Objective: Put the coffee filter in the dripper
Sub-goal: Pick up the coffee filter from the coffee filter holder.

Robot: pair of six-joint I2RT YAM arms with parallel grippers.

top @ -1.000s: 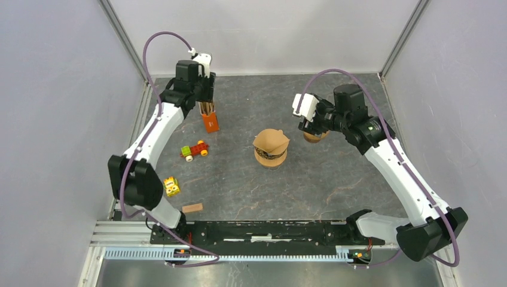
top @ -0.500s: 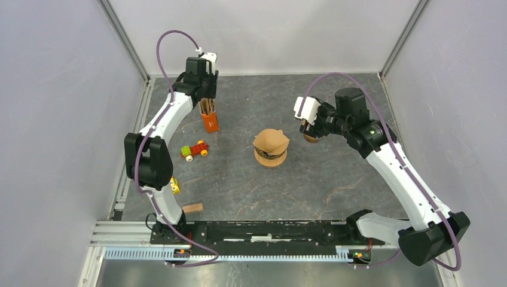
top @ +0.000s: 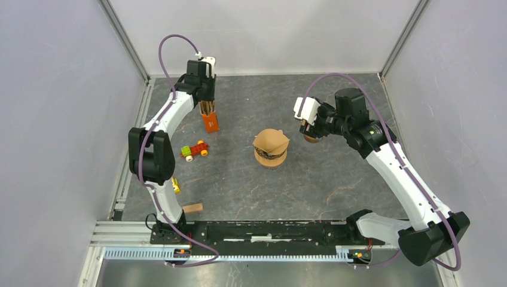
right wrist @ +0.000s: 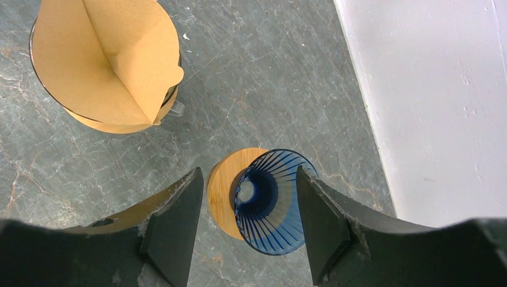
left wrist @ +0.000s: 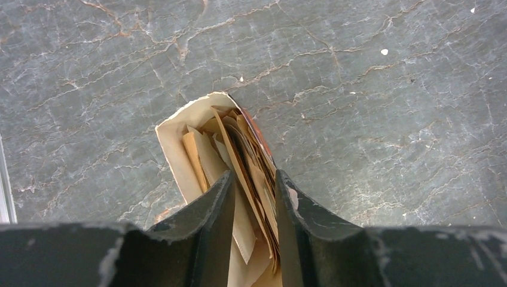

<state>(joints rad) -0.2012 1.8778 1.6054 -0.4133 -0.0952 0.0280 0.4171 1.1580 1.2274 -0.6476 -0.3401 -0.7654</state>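
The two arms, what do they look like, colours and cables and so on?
Both the left arm and the right arm have white links between black joint housings, with a purple cable looping off the wrist. Each carries a white block at the wrist. The left gripper and the right gripper have dark, wedge-shaped fingers with scuffed, pale-worn edges.

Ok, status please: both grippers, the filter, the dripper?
Left gripper astride filters in the pack, grip unclear. Right gripper open well above blue dripper. Dripper empty, nothing blocking it.
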